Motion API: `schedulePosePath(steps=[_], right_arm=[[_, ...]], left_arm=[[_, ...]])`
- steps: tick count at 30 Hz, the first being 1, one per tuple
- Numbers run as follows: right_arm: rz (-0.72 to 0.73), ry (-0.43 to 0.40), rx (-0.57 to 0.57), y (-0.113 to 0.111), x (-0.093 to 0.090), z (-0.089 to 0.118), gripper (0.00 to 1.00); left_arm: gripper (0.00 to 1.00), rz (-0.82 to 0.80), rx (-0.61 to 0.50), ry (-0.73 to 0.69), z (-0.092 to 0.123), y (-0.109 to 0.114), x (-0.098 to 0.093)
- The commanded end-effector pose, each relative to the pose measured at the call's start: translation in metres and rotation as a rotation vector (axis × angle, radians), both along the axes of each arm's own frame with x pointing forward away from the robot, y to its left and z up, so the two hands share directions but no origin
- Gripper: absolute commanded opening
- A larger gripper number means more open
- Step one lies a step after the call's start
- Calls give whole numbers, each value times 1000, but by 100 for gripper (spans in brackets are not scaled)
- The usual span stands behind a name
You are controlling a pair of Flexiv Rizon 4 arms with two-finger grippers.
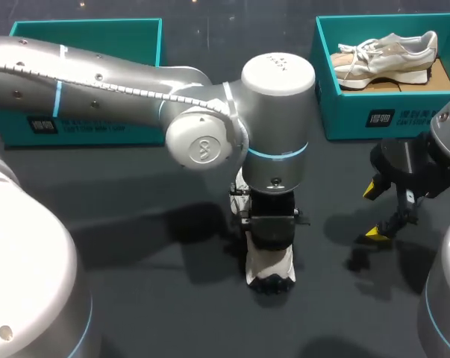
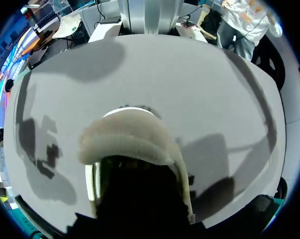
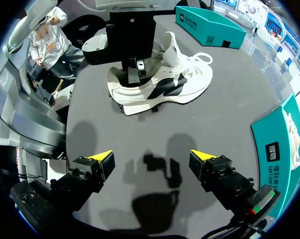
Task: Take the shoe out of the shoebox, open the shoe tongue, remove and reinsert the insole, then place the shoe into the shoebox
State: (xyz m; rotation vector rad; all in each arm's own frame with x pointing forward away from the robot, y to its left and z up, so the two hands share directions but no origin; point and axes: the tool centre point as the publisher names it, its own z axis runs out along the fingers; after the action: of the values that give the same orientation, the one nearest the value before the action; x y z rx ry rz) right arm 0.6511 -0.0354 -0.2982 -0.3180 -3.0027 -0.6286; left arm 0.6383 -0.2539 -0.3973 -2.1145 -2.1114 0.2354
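Shoe [image 3: 164, 87] at table [image 3: 224, 124] centre, right claw [image 3: 150, 157] apart.

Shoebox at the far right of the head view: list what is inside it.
One pale sneaker lies inside the teal shoebox, resting on brown cardboard. Whatever is beneath the sneaker is covered, and the box's right end is cut off.
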Motion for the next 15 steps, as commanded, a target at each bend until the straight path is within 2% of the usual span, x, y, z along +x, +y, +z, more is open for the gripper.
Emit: schedulePosePath(steps=[1,10,15], right_arm=[[-1,-3,-2,0,-2,0,100],[-1,-3,-2,0,-2,0,100],[-1,-3,-2,0,-2,0,100]], left_arm=[[0,17,24,-26,-25,-8,6],[0,70,16,-167,-15,-7,27],[0,72,-16,-190,1,-6,32]])
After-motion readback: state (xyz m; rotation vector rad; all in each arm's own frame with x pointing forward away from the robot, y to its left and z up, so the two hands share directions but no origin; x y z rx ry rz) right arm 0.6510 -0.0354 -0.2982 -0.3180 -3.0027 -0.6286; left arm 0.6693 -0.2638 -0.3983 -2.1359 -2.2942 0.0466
